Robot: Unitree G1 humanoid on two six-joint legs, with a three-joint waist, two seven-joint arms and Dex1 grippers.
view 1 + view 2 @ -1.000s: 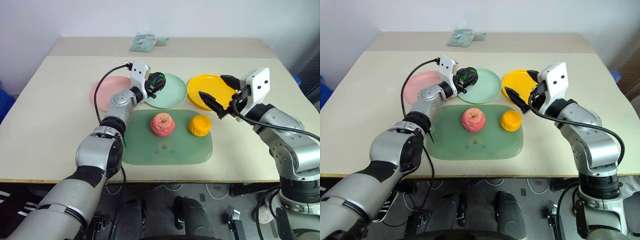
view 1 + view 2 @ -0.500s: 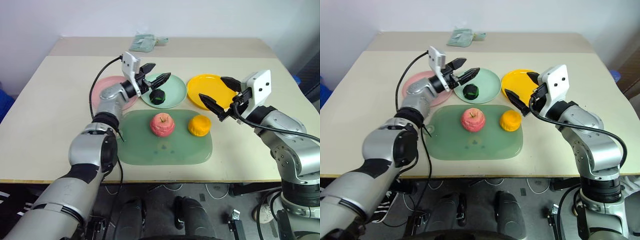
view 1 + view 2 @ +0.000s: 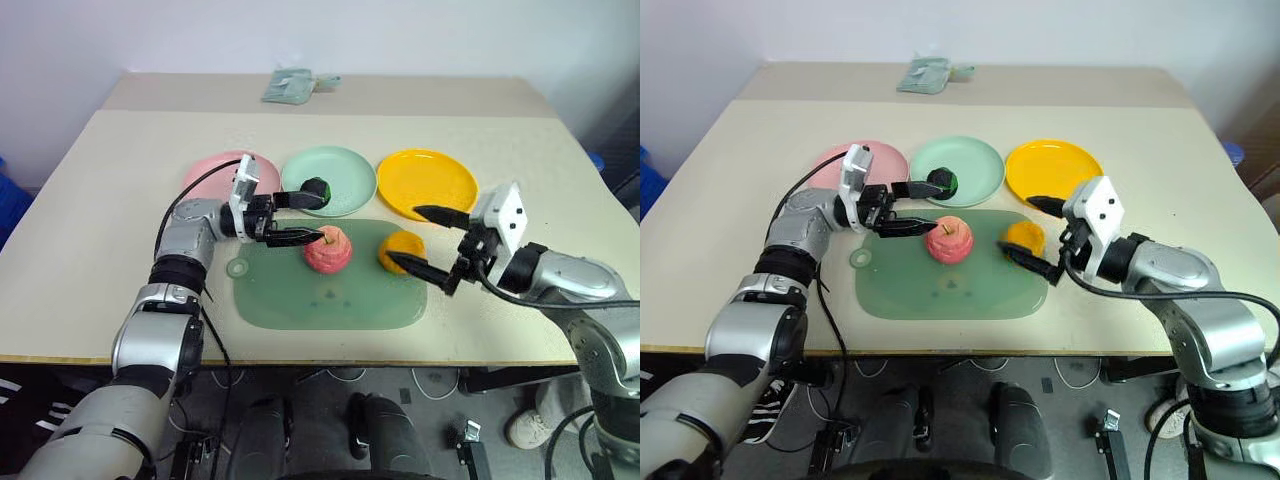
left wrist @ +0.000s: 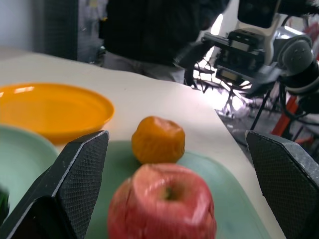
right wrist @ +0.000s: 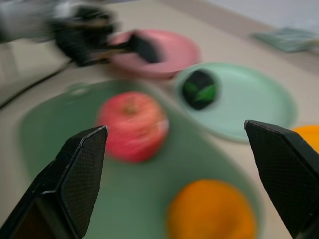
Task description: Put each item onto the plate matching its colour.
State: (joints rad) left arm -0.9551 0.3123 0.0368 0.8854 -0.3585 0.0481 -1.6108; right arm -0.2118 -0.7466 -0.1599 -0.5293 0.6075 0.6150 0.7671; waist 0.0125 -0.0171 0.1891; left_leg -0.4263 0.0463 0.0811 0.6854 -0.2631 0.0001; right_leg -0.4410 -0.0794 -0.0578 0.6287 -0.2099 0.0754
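On the mint green plate (image 3: pixel 345 170) lies the dark green lump (image 3: pixel 317 188). The pinkish-red apple (image 3: pixel 327 250) and the yellow-orange fruit (image 3: pixel 401 251) sit on the flat green mat (image 3: pixel 330 300). Nothing lies on the pink plate (image 3: pixel 215 172) or the yellow plate (image 3: pixel 428 183). My left gripper (image 3: pixel 306 218) is open and points right, its tips just left of the apple, which lies ahead between the fingers in the left wrist view (image 4: pixel 164 204). Coming from the right, my right gripper (image 3: pixel 407 236) stands open with its fingers above and to the right of the orange fruit (image 5: pixel 212 214), holding nothing.
A folded green cloth (image 3: pixel 290 85) lies at the far edge of the table. A black cable (image 3: pixel 195 185) loops from my left wrist over the pink plate. Bare table runs along both sides of the mat.
My left gripper opened and left the dark lump on the green plate, then drew back and swung right toward the apple. My right gripper sank and pulled back to the orange fruit.
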